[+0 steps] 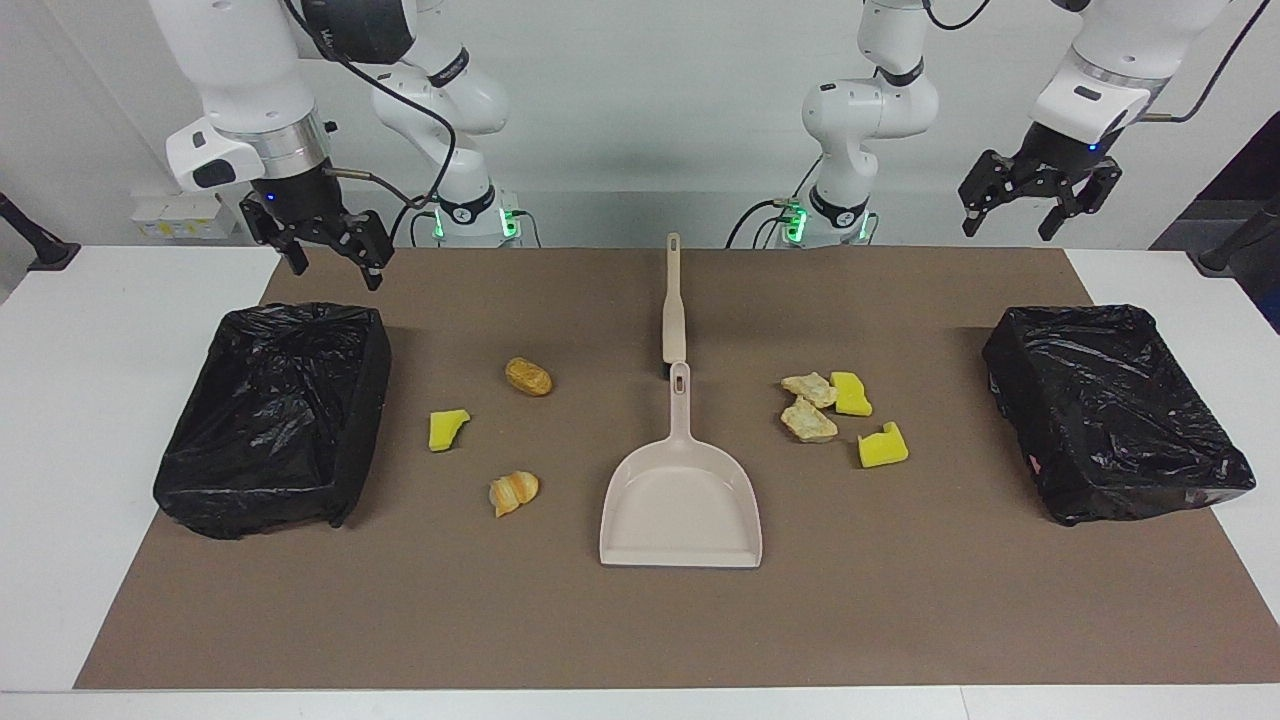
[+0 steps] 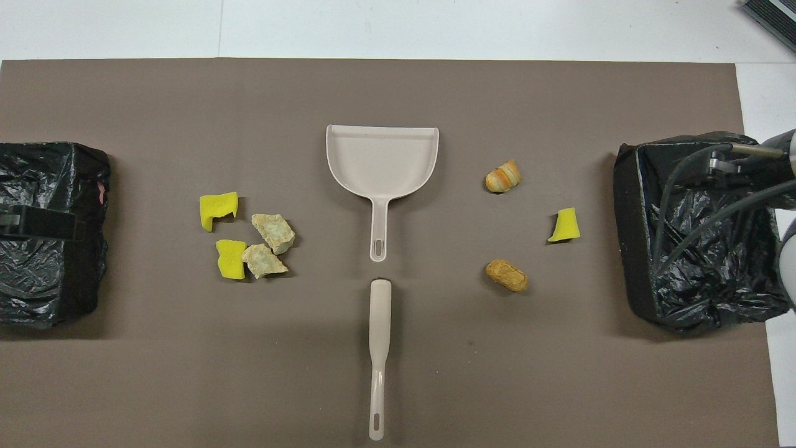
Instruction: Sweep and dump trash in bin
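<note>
I read the facing view from its left edge across. My right gripper (image 1: 335, 262) hangs in the air over the mat's edge by the bin (image 1: 270, 420) at the right arm's end, fingers spread, holding nothing. That bin is lined with a black bag and I see nothing in it.

Next come three pieces of trash (image 1: 528, 376) well apart from each other: a brown lump nearest the robots, a yellow sponge chunk (image 1: 447, 429) toward the bin, and a striped orange lump (image 1: 513, 492) farthest out.

At the middle lies the brush (image 1: 674, 300), handle toward the robots, and just past its head the dustpan (image 1: 680, 500), handle toward the brush, mouth facing away from the robots. The pan holds nothing.

Then a tight cluster: two tan lumps (image 1: 809, 405) touching each other, with two more yellow chunks beside them. The second bin (image 1: 1115, 410), also bagged in black, sits at the left arm's end; I see nothing in it either. My left gripper (image 1: 1040, 200) hangs over the table edge near it, fingers spread and empty.

Nothing has been swept yet. My worries: the pan's mouth points away from both scrap groups, so it must be turned before sweeping. The rounded lumps look likely to roll off a brush stroke, and the light sponge may bounce over the pan lip. The loose bag folds could snag the pan when tipping.
</note>
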Controlling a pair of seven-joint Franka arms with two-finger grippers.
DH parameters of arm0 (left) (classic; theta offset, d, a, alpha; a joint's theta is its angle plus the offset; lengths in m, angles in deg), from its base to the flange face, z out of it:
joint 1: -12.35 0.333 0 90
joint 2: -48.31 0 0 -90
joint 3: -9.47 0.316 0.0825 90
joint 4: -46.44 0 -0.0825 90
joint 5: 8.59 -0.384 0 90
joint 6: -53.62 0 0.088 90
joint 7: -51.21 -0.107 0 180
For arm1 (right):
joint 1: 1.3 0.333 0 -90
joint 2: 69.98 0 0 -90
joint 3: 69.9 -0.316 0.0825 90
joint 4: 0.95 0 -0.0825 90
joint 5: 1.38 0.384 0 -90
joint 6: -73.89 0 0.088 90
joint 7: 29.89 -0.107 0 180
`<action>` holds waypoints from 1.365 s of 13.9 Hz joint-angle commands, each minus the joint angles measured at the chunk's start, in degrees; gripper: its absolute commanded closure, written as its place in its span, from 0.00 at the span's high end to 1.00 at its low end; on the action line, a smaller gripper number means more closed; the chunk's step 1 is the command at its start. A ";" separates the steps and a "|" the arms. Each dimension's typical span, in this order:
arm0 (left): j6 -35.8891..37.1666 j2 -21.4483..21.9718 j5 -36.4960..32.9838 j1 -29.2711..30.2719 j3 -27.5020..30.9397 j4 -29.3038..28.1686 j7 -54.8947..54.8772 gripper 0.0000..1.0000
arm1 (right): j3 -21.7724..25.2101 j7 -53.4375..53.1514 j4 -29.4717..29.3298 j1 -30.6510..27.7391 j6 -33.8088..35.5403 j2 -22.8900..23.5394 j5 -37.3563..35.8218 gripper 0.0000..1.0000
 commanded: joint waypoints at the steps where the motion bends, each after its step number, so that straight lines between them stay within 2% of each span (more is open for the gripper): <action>1: 0.42 1.09 0.34 -0.78 0.40 -1.26 1.04 1.00 | -0.30 0.77 -0.59 -0.52 -0.69 0.43 0.63 1.00; 5: 0.68 1.53 0.34 -0.78 -0.04 -1.79 1.13 1.00 | -0.30 1.38 -0.59 -0.52 -0.60 0.34 0.63 1.00; 9: -0.11 2.84 0.61 -3.32 -0.13 -5.90 1.66 1.00 | -0.30 1.47 -0.42 -0.08 -0.69 0.17 0.55 1.00; 14: -6.51 10.57 0.69 -11.74 -0.30 -21.80 7.35 1.00 | -0.39 1.38 -0.50 0.27 -2.71 0.43 0.46 1.00; 16: -9.84 10.76 0.69 -17.09 -0.30 -26.02 13.93 1.00 | -0.47 1.38 -0.59 0.09 -3.06 0.95 0.28 1.00; 19: -17.13 10.76 0.69 -25.88 -0.30 -31.83 24.74 1.00 | -2.14 0.77 -3.65 1.84 -4.90 5.60 -0.51 1.00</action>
